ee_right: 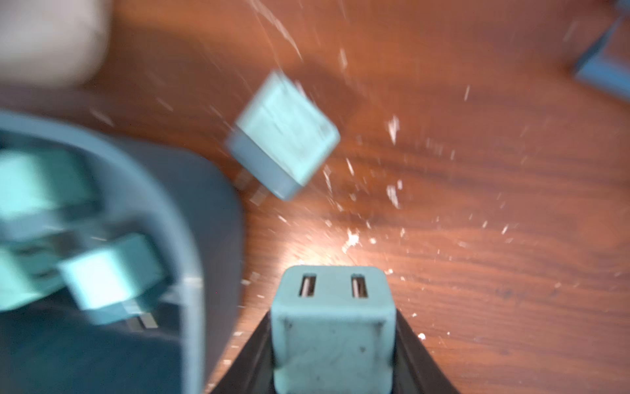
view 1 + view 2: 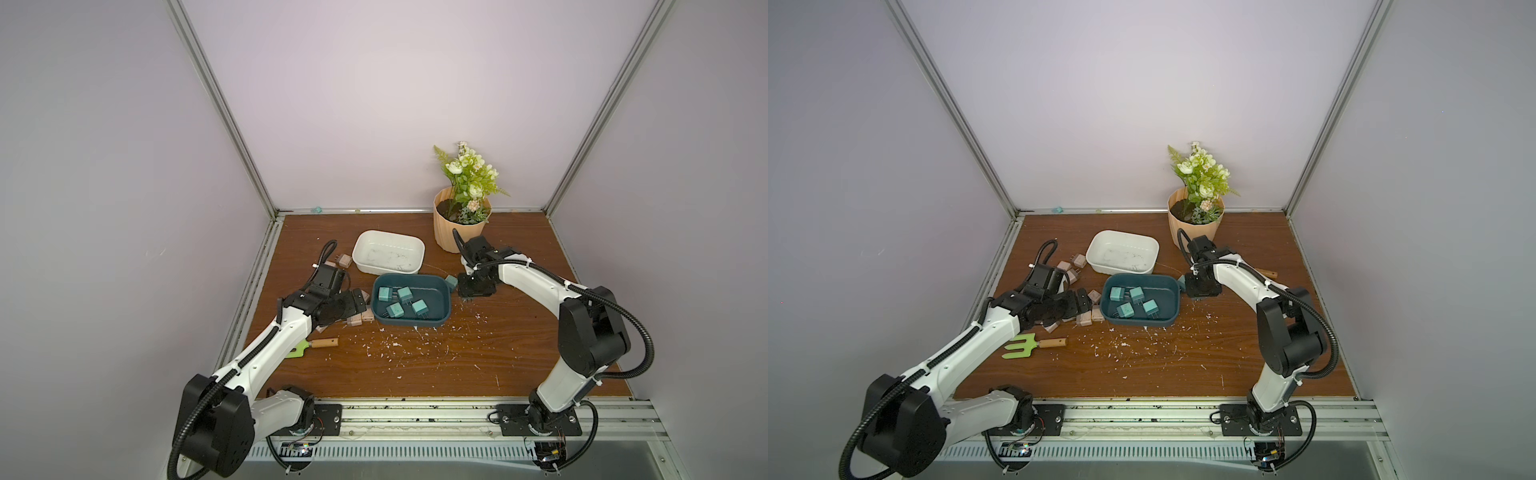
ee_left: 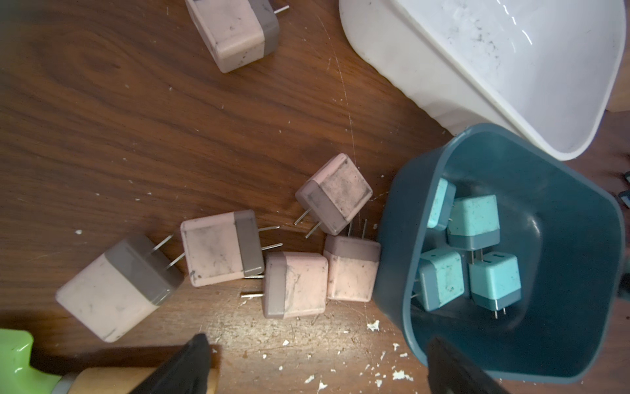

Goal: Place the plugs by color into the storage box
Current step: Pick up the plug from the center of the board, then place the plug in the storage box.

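Right gripper (image 1: pixel 332 361) pinches a teal plug (image 1: pixel 332 307), its two-slot face outward, just outside the teal tub's (image 2: pixel 411 323) short end nearer the right arm. Four teal plugs (image 2: pixel 395 297) lie inside the tub. Left gripper (image 3: pixel 320 344) hangs spread over tan plugs (image 3: pixel 295 285) at the tub's opposite end. No writing is readable.

Both top views are evenly lit from overhead and pretty sharp, just soft shadows on the dark brown wood-grain table (image 2: pixel 415 365) and wide-angle stretch toward the edges. Left wrist view is crisp, with a glare patch on the wood; right wrist view is badly motion-smeared, only the nearest dusty teal cube-shaped plug (image 1: pixel 332 327) looks sharp.
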### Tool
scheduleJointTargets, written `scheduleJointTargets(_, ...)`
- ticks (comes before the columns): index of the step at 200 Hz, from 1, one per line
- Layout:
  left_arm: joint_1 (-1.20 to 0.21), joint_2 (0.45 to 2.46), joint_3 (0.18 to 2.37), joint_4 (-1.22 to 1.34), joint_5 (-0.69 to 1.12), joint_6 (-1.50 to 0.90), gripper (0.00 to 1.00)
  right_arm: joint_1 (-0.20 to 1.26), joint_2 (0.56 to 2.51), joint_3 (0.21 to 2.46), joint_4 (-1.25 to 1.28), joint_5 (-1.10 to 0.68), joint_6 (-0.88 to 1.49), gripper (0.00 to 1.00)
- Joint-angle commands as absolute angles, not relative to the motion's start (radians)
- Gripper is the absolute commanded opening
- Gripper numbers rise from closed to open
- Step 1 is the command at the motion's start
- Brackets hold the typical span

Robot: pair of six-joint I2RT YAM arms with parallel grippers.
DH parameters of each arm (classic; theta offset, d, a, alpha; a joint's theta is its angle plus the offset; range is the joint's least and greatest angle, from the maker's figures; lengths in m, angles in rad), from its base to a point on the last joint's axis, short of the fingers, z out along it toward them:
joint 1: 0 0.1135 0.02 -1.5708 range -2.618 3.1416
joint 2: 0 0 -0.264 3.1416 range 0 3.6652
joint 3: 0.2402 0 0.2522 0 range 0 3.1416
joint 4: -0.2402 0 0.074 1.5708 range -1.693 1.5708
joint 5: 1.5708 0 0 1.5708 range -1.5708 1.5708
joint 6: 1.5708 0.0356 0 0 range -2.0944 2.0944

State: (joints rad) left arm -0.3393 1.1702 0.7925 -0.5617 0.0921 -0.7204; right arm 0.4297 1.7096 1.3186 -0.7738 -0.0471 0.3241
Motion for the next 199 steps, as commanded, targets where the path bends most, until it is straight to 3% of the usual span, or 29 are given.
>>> scheduleJointTargets(1, -0.345, 1.171, 0.832, -0.563, 0.077, -0.720, 1.00, 0.465, 1.666, 1.407, -0.836, -0.115, 0.354, 0.45)
scheduleJointTargets(55, -0.345, 1.153, 0.835, -0.576, 0.066, -0.729, 1.00, 0.615, 1.813, 1.511, -0.826, -0.096, 0.376, 0.46)
scheduleJointTargets(165, -0.345, 1.117, 0.832, -0.600, 0.045, -0.744, 1.00, 0.660, 2.043, 1.570, -0.825, 0.007, 0.308, 0.48)
scheduleJointTargets(180, -0.344, 1.119, 0.834, -0.601, 0.044, -0.743, 1.00, 0.668, 2.049, 1.590, -0.849, 0.012, 0.311, 0.54)
scheduleJointTargets(199, -0.345, 1.123, 0.833, -0.597, 0.041, -0.745, 1.00, 0.678, 2.030, 1.631, -0.887, 0.013, 0.314, 0.69)
